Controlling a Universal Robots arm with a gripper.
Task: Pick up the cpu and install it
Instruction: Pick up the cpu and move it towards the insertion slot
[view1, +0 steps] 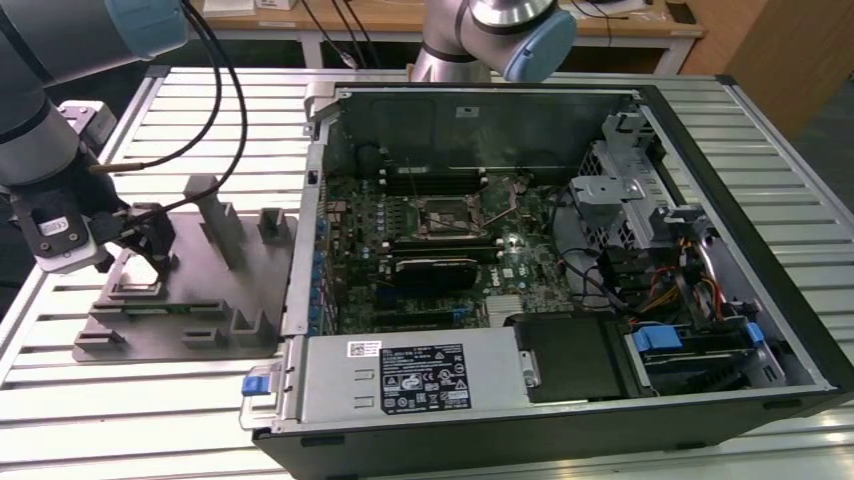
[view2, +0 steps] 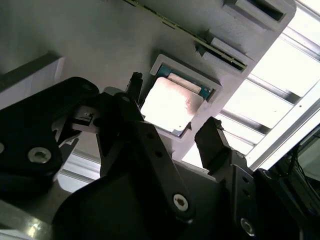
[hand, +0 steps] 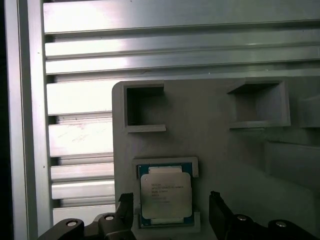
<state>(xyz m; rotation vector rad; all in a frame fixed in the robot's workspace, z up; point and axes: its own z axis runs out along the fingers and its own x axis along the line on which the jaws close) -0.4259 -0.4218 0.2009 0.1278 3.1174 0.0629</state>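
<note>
I'm working over a slatted aluminium table (view1: 200, 110). Directly on it, toward the exterior view's left, lies the grey fixture plate (view1: 200, 295) with its upright posts. Just beside that, on the exterior view's right, sits an open desktop computer case (view1: 561, 420). A robot arm base (view1: 447, 60) seems to stand at the far edge.

Cut off, covered
First wrist view: the end effector (hand: 170, 197) runs off the edge. Exterior view: it covers part of the grey plate (view1: 187, 335).

The arm (view1: 40, 130) is clad in silver-grey with pale blue caps (view1: 541, 45) and black cables (view1: 240, 100). The black gripper (view2: 172, 107) is dotted with screws (view2: 180, 201)
</note>
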